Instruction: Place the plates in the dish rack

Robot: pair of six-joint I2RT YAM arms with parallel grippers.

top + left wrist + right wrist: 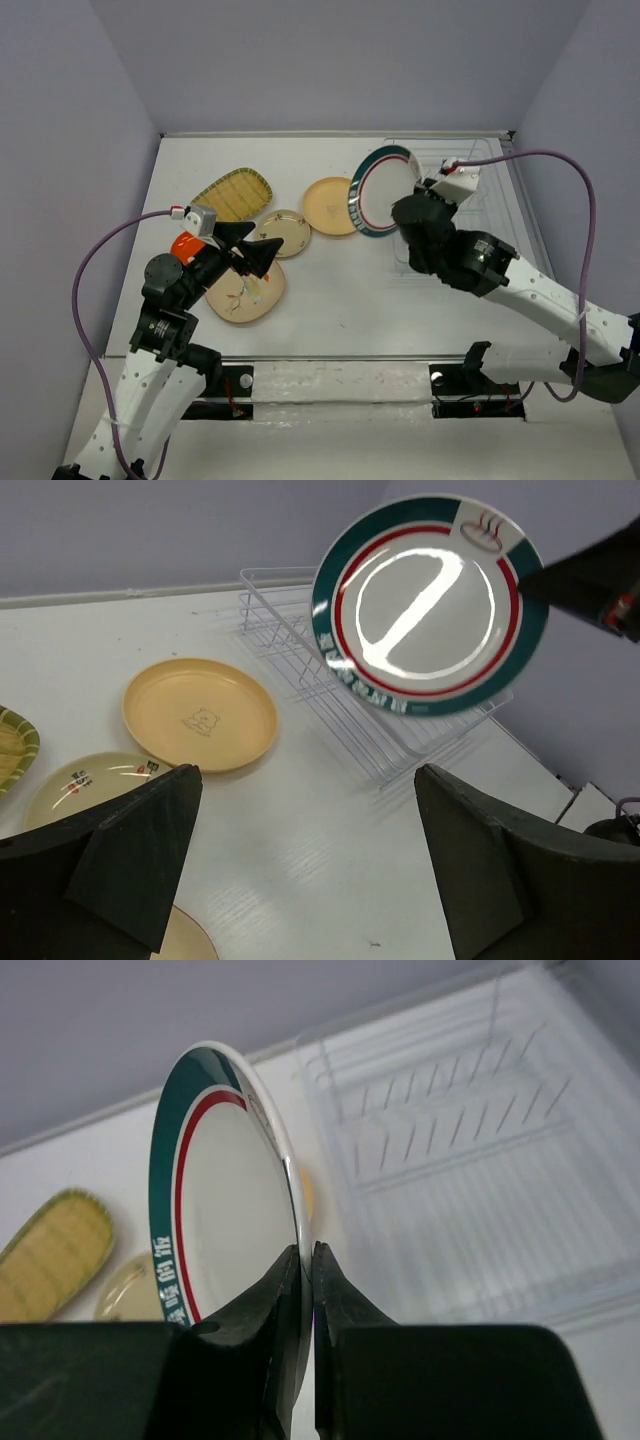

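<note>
My right gripper [402,207] is shut on the rim of the white plate with the green-red rim [378,190] and holds it on edge in the air, just left of the dish rack [505,215]. In the right wrist view the fingertips [306,1250] pinch the plate [225,1220] with the white wire rack [450,1140] behind. My left gripper [255,247] is open and empty over the cream oval leaf plate [245,292]. The orange-tan plate [328,205], the small beige floral plate [285,232] and the yellow-green woven plate [233,193] lie flat on the table. The small orange-red plate [187,245] is partly hidden by my left arm.
The left wrist view shows the open gripper [307,775] above bare table, the held plate [430,605], the rack [300,650] and the orange-tan plate [198,712]. Purple walls close in the table at the back and both sides. Purple cables loop beside each arm.
</note>
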